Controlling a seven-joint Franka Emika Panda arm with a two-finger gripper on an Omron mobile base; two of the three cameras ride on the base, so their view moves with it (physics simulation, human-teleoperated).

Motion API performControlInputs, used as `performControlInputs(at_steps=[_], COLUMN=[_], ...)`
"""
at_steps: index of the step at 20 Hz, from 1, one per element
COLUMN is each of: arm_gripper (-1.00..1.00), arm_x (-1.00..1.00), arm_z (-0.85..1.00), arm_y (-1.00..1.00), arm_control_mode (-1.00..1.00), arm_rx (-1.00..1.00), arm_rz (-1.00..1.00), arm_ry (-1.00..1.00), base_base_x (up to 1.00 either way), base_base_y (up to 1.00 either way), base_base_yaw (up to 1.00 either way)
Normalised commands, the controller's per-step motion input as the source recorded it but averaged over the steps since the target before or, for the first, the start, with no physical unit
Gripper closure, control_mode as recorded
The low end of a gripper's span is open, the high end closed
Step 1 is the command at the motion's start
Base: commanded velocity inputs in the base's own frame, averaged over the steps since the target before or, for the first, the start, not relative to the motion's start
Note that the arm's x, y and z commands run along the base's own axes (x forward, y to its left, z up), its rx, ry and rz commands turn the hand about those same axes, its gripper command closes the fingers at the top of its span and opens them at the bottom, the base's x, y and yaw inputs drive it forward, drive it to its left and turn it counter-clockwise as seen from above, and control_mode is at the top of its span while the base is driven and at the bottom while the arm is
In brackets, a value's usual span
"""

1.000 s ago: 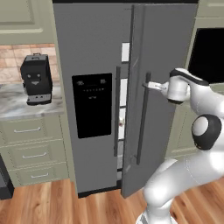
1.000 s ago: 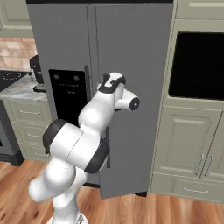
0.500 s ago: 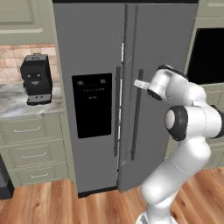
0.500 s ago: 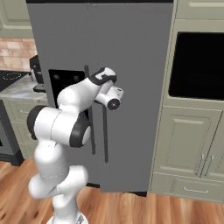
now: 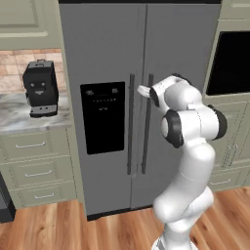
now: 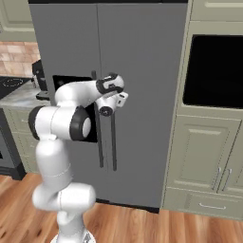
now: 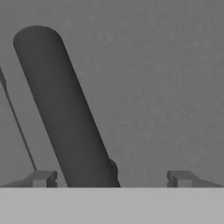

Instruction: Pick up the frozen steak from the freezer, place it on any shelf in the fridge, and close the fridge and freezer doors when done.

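Fingers: two short dark fingertips stand spread wide apart at the bottom of the hand view, with nothing clamped between them.
Gripper: the gripper is spread to its widest and empty, pressed up close to the grey face of the fridge door.
Handle at the fingers: a dark round bar handle slants between the two tips, nearer to one tip than the other; whether a tip touches it cannot be told.
Arm: in the left base view the gripper sits at the top of the right door's bar handle, the white arm rising behind it.
Doors: both tall grey doors look shut and flush; the freezer door carries the black dispenser panel, and its own bar handle stands just beside the other.
Steak: the frozen steak is hidden behind the doors; by the look of things it may already be inside the fridge, but that is a judgement only.
How the steak would handle: likely stiff, light and flat, with a slick frosty surface; best taken across its narrow width, near the middle.
How the door handles: likely heavy and rigid; the bar is the place to hold or push, and a round bar may slip from flat pads.
Surroundings: a black coffee machine stands on the marble counter, well apart; a dark wall oven is set in the pale cabinets beside the fridge.
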Motion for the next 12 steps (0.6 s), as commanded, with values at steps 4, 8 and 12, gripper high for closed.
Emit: performControlInputs(at_steps=[4,8,12], arm_gripper=[-1.00,-1.00,-1.00], arm_x=[0.54,0.17,0.20], arm_z=[0.00,0.00,-0.03], arm_y=[0.00,0.00,0.04], arm_control_mode=[-1.00,-1.00,-1.00], arm_rx=[0.00,0.00,-0.01], arm_rz=[-0.09,-0.01,-0.02], arm_ry=[0.01,0.01,0.00], base_base_x=[0.00,0.00,0.00], base_base_y=[0.00,0.00,0.00], base_base_yaw=[0.00,0.00,0.00])
